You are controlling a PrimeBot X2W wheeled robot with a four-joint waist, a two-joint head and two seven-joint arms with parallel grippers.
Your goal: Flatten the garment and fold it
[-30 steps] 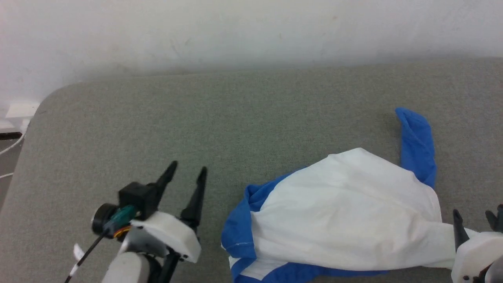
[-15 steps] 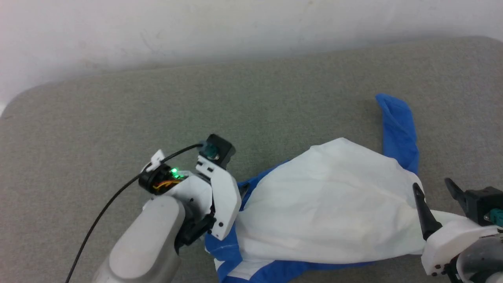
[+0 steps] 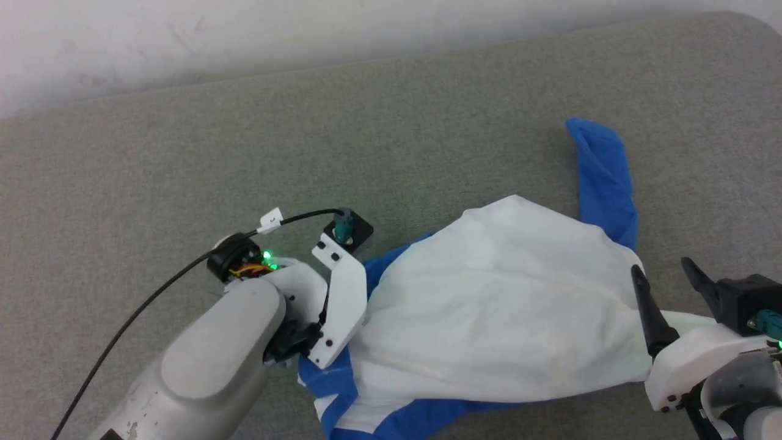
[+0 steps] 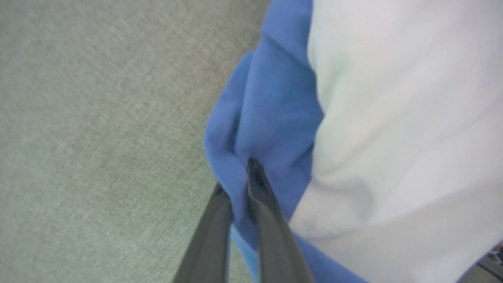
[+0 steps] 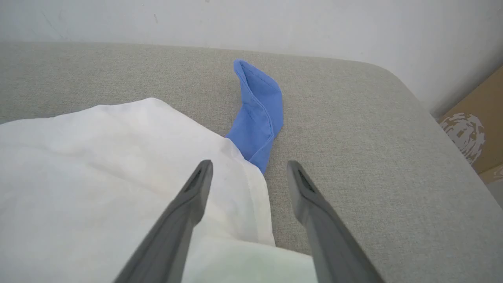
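Note:
The garment (image 3: pixel 501 305) lies crumpled on the grey cushion, white body uppermost, with one blue sleeve (image 3: pixel 602 177) sticking out toward the wall. My left gripper (image 4: pixel 237 177) is shut on a bunched blue fold at the garment's (image 4: pixel 393 118) left edge. In the head view its white wrist (image 3: pixel 339 293) covers the fingers there. My right gripper (image 3: pixel 663 269) is open over the garment's right edge. In the right wrist view one finger sits above the white cloth (image 5: pixel 98 177), the other above bare cushion, and the blue sleeve (image 5: pixel 257 114) lies just ahead.
The grey cushion (image 3: pixel 183 153) stretches wide to the left and back, up to a white wall (image 3: pixel 244 36). Its rounded right corner (image 5: pixel 393 78) falls off beside a cardboard box (image 5: pixel 479 125). A black cable (image 3: pixel 153 299) trails from my left wrist.
The head camera has tilted and shifted. My left arm swung right from bare cushion to the garment's blue edge and shut on it. My right gripper rose further into view, still open.

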